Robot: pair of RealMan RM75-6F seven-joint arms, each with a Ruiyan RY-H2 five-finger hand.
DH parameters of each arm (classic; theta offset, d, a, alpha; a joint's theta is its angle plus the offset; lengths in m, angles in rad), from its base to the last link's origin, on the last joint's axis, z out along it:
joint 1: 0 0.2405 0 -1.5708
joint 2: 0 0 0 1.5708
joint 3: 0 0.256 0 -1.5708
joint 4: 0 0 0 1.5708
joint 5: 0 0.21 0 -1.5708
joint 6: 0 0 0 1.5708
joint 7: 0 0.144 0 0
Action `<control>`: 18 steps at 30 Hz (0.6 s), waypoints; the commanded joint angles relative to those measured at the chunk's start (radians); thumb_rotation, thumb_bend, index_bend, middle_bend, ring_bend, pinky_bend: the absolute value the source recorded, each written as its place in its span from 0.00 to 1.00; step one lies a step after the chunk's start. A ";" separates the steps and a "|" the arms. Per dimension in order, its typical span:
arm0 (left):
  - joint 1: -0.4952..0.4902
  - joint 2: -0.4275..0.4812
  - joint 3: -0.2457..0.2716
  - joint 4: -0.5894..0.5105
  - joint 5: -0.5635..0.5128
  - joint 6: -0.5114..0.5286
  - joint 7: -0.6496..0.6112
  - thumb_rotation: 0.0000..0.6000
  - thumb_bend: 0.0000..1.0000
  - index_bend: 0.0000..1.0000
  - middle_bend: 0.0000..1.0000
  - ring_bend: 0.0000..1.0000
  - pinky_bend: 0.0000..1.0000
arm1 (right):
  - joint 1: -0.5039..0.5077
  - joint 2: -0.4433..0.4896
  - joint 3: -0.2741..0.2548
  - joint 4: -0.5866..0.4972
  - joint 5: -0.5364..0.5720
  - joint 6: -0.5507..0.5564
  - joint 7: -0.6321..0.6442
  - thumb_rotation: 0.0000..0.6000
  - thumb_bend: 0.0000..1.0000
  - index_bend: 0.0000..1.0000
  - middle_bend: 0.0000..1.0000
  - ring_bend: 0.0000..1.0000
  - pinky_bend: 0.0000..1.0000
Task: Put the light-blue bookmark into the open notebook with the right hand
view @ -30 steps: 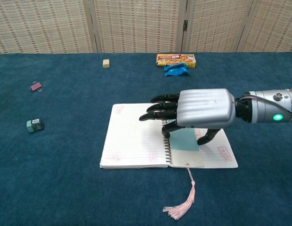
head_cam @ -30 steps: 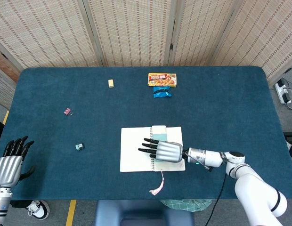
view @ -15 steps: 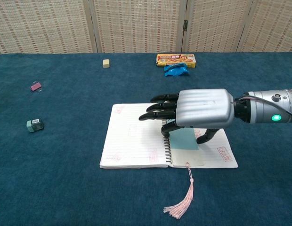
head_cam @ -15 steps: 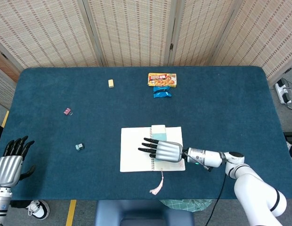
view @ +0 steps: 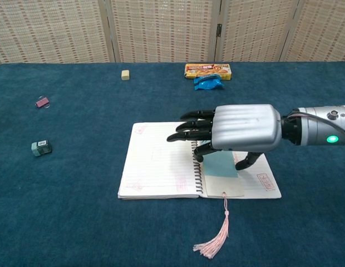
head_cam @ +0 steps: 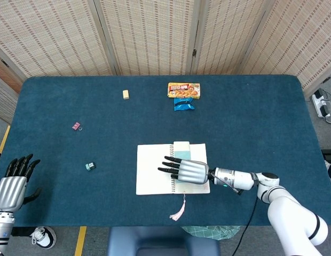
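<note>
Light-blue bookmark [view: 220, 166] flat on open notebook [view: 158, 164].

Right hand [view: 242, 135] covers much of bookmark [view: 221, 165]; contact prob. unclear. Left arm cut off.

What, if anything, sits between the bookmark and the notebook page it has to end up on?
Nothing visible. The bookmark already lies on the notebook by the spiral, under the right hand; only its tassel hangs onto the table.

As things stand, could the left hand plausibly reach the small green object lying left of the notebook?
Probably yes. The left hand sits open at the table's near-left corner, and only bare blue cloth lies between it and the small green object. The right hand is over the notebook, well clear.
</note>
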 commanded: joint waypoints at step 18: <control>0.001 0.003 0.000 0.000 0.002 0.004 -0.007 1.00 0.33 0.18 0.07 0.00 0.00 | -0.034 0.058 0.034 -0.072 0.058 0.068 0.034 1.00 0.15 0.24 0.02 0.02 0.00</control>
